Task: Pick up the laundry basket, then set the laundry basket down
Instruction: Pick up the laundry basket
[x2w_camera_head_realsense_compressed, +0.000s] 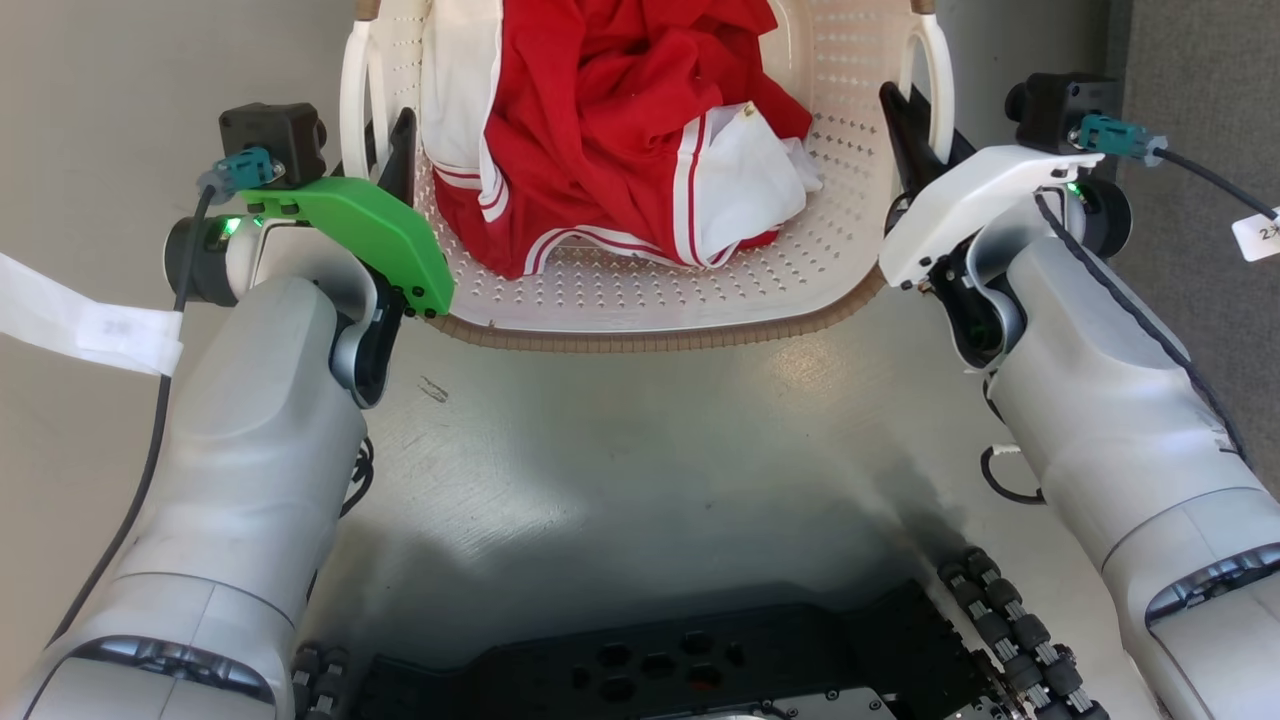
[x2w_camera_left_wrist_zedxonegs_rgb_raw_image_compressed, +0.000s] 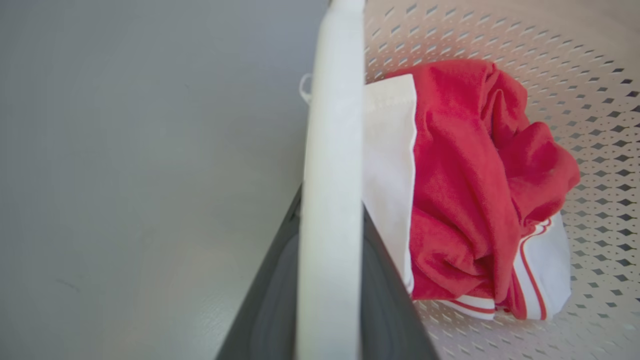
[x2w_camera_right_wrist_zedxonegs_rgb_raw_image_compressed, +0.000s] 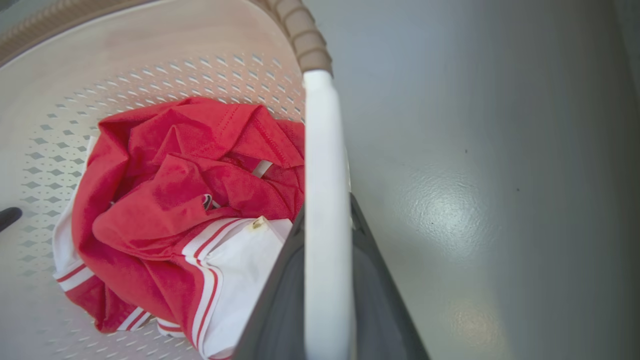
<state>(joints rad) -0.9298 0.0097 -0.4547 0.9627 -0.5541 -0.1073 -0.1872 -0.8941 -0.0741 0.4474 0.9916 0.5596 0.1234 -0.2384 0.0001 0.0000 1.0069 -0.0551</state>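
Observation:
The laundry basket (x2w_camera_head_realsense_compressed: 840, 200) is cream-white and perforated, with a brown woven-look rim (x2w_camera_head_realsense_compressed: 650, 340). It sits at the top middle of the head view and holds red and white clothes (x2w_camera_head_realsense_compressed: 600, 130). My left gripper (x2w_camera_head_realsense_compressed: 385, 135) is shut on its white left loop handle (x2w_camera_head_realsense_compressed: 352, 100). My right gripper (x2w_camera_head_realsense_compressed: 925, 130) is shut on the right loop handle (x2w_camera_head_realsense_compressed: 938, 80). In the left wrist view the handle (x2w_camera_left_wrist_zedxonegs_rgb_raw_image_compressed: 332, 125) runs up between the dark fingers of my left gripper (x2w_camera_left_wrist_zedxonegs_rgb_raw_image_compressed: 332, 200). The right wrist view shows the same for the handle (x2w_camera_right_wrist_zedxonegs_rgb_raw_image_compressed: 322, 140) and my right gripper (x2w_camera_right_wrist_zedxonegs_rgb_raw_image_compressed: 326, 210). Whether the basket rests on the floor I cannot tell.
Shiny grey floor (x2w_camera_head_realsense_compressed: 640, 450) stretches between the basket and my dark base (x2w_camera_head_realsense_compressed: 660, 660). A darker grey surface (x2w_camera_head_realsense_compressed: 1200, 60) stands at the far right. A white tag (x2w_camera_head_realsense_compressed: 80, 320) hangs off the left arm's cable.

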